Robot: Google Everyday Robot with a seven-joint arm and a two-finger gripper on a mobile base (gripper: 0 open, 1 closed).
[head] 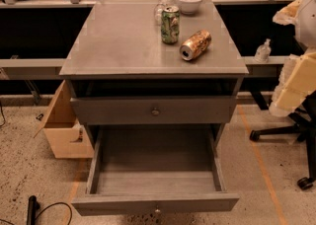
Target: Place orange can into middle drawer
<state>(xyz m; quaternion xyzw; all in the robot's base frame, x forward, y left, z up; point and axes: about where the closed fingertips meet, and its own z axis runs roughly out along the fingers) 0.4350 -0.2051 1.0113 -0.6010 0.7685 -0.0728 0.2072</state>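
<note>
Currently pre-grasp: orange can (195,45) lies on its side toward the worktop's (118,46) front right corner, green can (170,24) upright behind it. The middle drawer (155,174) stands open. Jaws in view at right, open; pale bulk (296,78) there is the arm. Next: reach, grasp can.

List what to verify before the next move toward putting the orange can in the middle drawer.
1. Middle drawer pulled open: ok.
2. Orange can on the cabinet top, lying on its side, uncovered from above: ok.
3. Gap to the green-and-white can standing close behind it: cannot tell.
4. Upper drawer shut, not overhanging the open one: ok.
5. Gripper position: at the right of the view, open.
</note>
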